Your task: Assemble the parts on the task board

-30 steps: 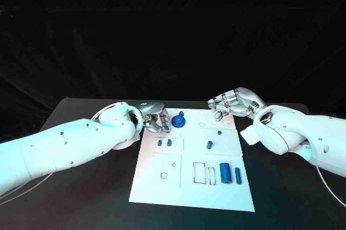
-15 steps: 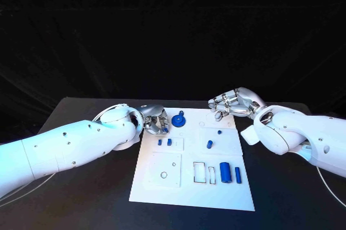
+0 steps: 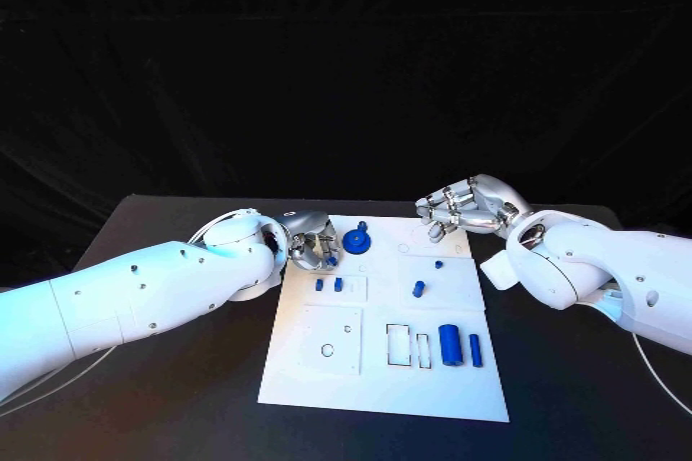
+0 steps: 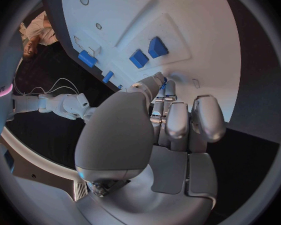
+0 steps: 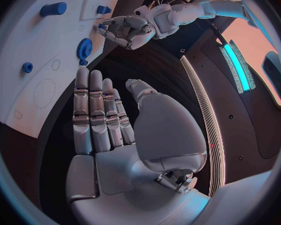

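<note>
The white task board [image 3: 433, 391] lies in the middle of the black table. My left hand [image 3: 307, 243] is at its far left edge, beside a blue gear [image 3: 356, 243]. Thumb and fingertips of the left hand [image 4: 159, 130] close on a small blue part [image 4: 165, 80], most of it hidden. That part [image 5: 102, 26] also peeks from the left hand [image 5: 125, 29] in the right wrist view. My right hand [image 3: 464, 209] hovers over the board's far right corner. The right hand [image 5: 115, 130] has straight fingers, the thumb apart and an empty palm.
Two small blue blocks [image 3: 329, 283] sit on the board just nearer than the left hand. A blue peg [image 3: 418, 288] stands mid-board. A blue cylinder [image 3: 450, 345] and a thin bar [image 3: 475, 351] lie near the right edge, beside outlined slots [image 3: 398, 346].
The left hand has edged slightly lower toward the board. The right hand and the parts on the board have not moved.
</note>
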Motion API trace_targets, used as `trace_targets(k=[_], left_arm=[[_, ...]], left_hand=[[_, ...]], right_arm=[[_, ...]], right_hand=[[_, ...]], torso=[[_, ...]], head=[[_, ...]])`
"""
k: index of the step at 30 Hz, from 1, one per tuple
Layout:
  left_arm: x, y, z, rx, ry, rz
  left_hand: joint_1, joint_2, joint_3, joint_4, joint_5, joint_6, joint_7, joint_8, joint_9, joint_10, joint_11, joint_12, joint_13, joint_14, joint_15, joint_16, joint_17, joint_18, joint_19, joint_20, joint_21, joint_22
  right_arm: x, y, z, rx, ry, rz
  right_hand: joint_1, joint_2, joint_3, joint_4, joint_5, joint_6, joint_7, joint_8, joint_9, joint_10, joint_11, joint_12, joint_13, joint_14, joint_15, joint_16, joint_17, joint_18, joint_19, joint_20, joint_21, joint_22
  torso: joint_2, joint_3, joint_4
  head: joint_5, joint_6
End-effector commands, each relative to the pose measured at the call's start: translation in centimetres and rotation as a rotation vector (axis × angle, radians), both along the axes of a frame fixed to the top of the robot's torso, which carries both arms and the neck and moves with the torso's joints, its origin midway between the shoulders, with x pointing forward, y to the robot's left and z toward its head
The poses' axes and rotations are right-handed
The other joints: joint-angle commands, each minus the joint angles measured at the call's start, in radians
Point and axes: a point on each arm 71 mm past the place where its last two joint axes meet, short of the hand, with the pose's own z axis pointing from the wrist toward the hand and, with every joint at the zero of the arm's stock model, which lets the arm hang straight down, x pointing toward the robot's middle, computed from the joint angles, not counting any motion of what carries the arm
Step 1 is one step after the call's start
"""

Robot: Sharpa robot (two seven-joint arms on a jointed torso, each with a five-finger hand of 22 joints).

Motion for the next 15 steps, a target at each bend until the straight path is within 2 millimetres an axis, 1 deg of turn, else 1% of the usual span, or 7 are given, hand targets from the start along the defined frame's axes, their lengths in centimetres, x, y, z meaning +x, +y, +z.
trace_targets(k=[1,5,9,15], left_arm=[[-0.09,-0.31,-0.24,0.006,0.019,-0.012],[-0.1,-0.51,-0.26,0.005,0.02,-0.016],[-0.11,-0.65,-0.28,0.005,0.021,-0.019],[-0.09,-0.66,-0.31,0.007,0.023,-0.018]], left_hand=[[-0.013,-0.001,0.001,0.001,0.003,0.009,-0.001,-0.004,-0.001,0.005,-0.001,-0.007,-0.001,0.0,-0.005,0.001,-0.001,-0.019,0.006,0.002,0.006,0.001],[-0.014,-0.001,0.001,0.001,0.003,0.009,-0.001,-0.005,-0.001,0.005,-0.001,-0.008,-0.001,-0.001,-0.005,0.0,-0.003,-0.019,0.006,0.002,0.005,0.0],[-0.014,0.0,0.001,0.001,0.003,0.009,-0.002,-0.005,-0.001,0.006,-0.001,-0.009,-0.001,-0.001,-0.005,-0.001,-0.005,-0.019,0.006,0.002,0.005,0.0],[-0.014,0.0,0.001,0.001,0.003,0.009,-0.002,-0.005,-0.001,0.006,-0.001,-0.009,-0.001,-0.001,-0.005,-0.001,-0.005,-0.019,0.006,0.002,0.005,0.0]], right_arm=[[-0.08,0.14,0.02,-0.003,-0.007,0.011],[-0.08,0.15,0.02,-0.003,-0.007,0.012],[-0.07,0.15,0.01,-0.003,-0.007,0.012],[-0.08,0.16,0.01,-0.003,-0.006,0.012]], right_hand=[[0.006,0.005,0.005,0.001,0.005,0.002,0.001,0.005,-0.001,0.001,-0.003,0.003,-0.002,-0.002,-0.001,-0.004,0.002,0.004,-0.004,0.001,-0.002,-0.002],[0.006,0.005,0.005,0.001,0.005,0.002,0.001,0.005,-0.001,0.001,-0.003,0.003,-0.002,-0.002,-0.001,-0.004,0.002,0.004,-0.004,0.001,-0.002,-0.002],[0.006,0.005,0.005,0.001,0.005,0.002,0.001,0.005,-0.001,0.001,-0.003,0.003,-0.002,-0.002,-0.001,-0.004,0.002,0.004,-0.004,0.001,-0.002,-0.002],[0.006,0.005,0.005,0.001,0.005,0.002,0.001,0.005,-0.001,0.001,-0.003,0.003,-0.002,-0.002,-0.001,-0.004,0.002,0.004,-0.004,0.001,-0.002,-0.002]], torso=[[0.001,-0.0001,-0.0004],[0.0,-0.0007,-0.0003],[0.0,0.0002,0.0003],[0.0,-0.0004,-0.0002]], head=[[0.0,0.001],[-0.001,0.0],[0.0,-0.001],[0.0,0.0]])
